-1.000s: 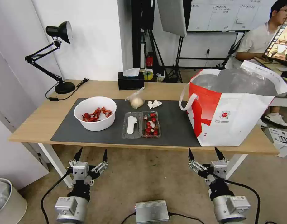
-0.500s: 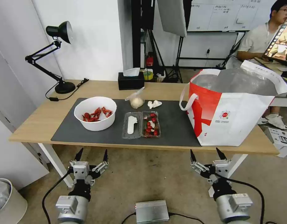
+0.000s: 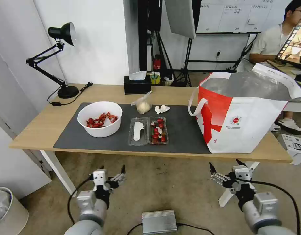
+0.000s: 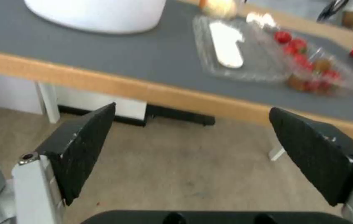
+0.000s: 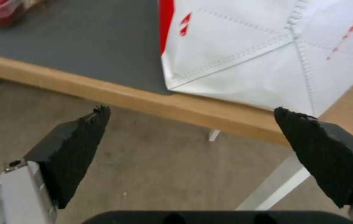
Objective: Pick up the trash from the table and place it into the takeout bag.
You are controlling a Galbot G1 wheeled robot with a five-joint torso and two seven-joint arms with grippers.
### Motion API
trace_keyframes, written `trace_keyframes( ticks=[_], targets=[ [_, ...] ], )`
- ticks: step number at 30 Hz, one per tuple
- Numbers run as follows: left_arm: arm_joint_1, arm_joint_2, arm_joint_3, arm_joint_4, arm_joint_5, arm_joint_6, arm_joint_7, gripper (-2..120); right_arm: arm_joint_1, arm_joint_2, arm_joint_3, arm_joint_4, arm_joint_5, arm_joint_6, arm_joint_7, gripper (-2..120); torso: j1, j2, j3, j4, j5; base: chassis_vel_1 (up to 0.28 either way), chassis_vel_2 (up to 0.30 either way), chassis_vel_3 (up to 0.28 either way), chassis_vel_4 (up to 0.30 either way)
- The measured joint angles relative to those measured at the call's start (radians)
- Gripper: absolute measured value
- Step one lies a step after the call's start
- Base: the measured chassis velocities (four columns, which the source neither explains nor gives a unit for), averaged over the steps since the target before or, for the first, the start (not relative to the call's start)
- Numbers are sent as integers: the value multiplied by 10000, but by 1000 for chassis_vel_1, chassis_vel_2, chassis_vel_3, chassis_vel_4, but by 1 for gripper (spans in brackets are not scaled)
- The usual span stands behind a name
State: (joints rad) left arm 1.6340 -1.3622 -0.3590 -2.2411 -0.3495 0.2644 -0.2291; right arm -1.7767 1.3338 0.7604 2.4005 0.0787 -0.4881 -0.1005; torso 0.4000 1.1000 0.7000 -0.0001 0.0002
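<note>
My takeout bag point(image 3: 245, 120) at 2 o'clock bears a small red logo, its print unreadable. My left gripper point(image 3: 111, 169) and right gripper point(image 3: 225, 165), both spread apart and empty, have dropped lower since a second ago.

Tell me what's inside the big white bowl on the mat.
The white bowl holds red crayfish shells, heaped toward its near side; the rest of the inside shows bare white. Whatever lies beneath the shells is covered.
</note>
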Motion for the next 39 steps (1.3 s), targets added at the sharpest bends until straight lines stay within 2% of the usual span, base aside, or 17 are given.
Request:
trace_keyframes(
  ticks=[4, 11, 13, 18, 39],
  targets=[
    [108, -52, -38, -334, 11, -256, 19, 100, 8, -44, -11, 117, 117, 565, -258, 100, 0, 0, 0, 1, -1, 0, 0, 0, 0],
    [158, -76, -76, -462, 31, -279, 26, 100, 3, -52, 8, 154, 188, 771, -312, 100, -1, 0, 0, 1, -2, 0, 0, 0, 0],
    [258, -77, -161, -754, 60, -288, 58, 100, 9, -54, -22, 160, 211, 858, -328, 100, 0, 0, -1, 1, -2, 0, 0, 0, 0],
    [337, -78, -203, -932, 80, -289, 100, 100, 47, -41, -93, 164, 364, 1064, -426, 100, 0, 0, -1, 1, -2, 0, 0, 0, 0],
    [295, -82, -157, -969, 83, -299, 197, 100, 184, -28, -195, 90, 461, 1382, -622, 100, -1, 1, -1, 1, -2, 0, 0, 0, 0]
  ],
)
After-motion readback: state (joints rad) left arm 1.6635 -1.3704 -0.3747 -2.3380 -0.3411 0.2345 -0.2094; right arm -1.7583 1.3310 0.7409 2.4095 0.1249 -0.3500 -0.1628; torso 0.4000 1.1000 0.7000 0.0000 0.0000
